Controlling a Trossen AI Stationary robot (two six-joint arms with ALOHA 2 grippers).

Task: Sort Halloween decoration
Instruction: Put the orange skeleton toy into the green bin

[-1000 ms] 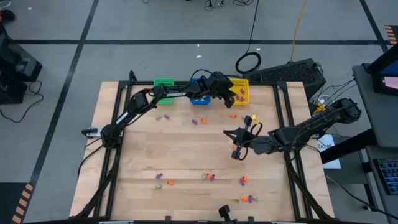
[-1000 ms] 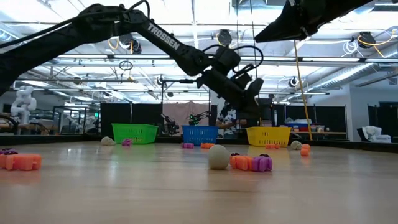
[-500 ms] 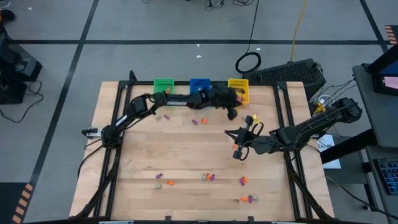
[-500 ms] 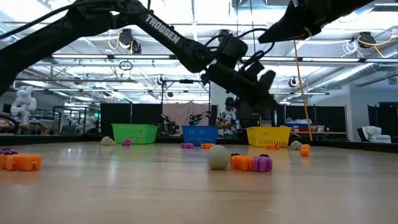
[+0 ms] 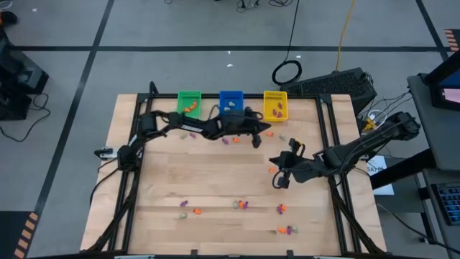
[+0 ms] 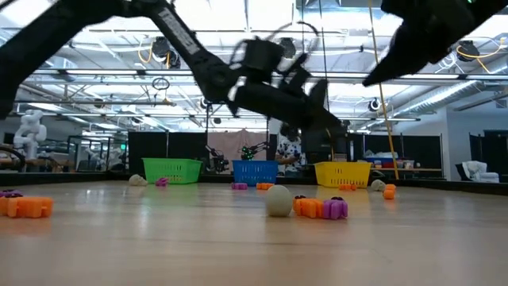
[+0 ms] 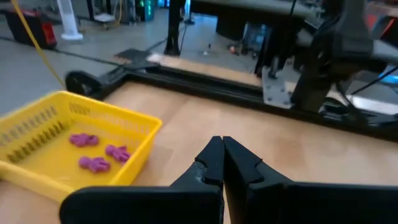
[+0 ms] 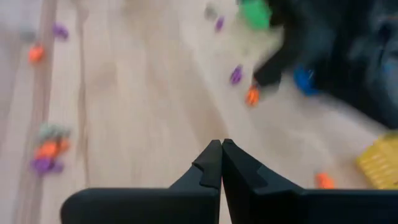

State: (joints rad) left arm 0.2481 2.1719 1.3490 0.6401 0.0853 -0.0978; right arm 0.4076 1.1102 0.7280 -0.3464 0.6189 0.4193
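Observation:
Tiny orange, purple and pale trinkets lie scattered on the wooden table. One group [image 5: 241,205] is near the near edge and another [image 5: 230,139] lies in front of the bins. In the low view a pale ball [image 6: 279,201] rests beside an orange [image 6: 309,207] and a purple piece [image 6: 334,208]. My left gripper [image 5: 257,140] [image 7: 222,146] hovers shut just in front of the yellow bin [image 7: 74,146], which holds purple trinkets [image 7: 93,163]. My right gripper [image 5: 279,178] [image 8: 221,152] hangs shut over the table's right half, beside an orange trinket [image 5: 272,170].
Green [image 5: 189,102], blue [image 5: 231,101] and yellow [image 5: 275,106] bins stand in a row along the far edge, with pieces inside. More trinkets lie near the near right corner [image 5: 287,230] and near left [image 5: 183,205]. Bare wood lies in the table's middle.
My left gripper has drawn back from over the yellow bin toward the near edge, and has risen a little over the table. My right arm has shifted slightly toward the right and near edge and dropped a little. No trinket has visibly moved.

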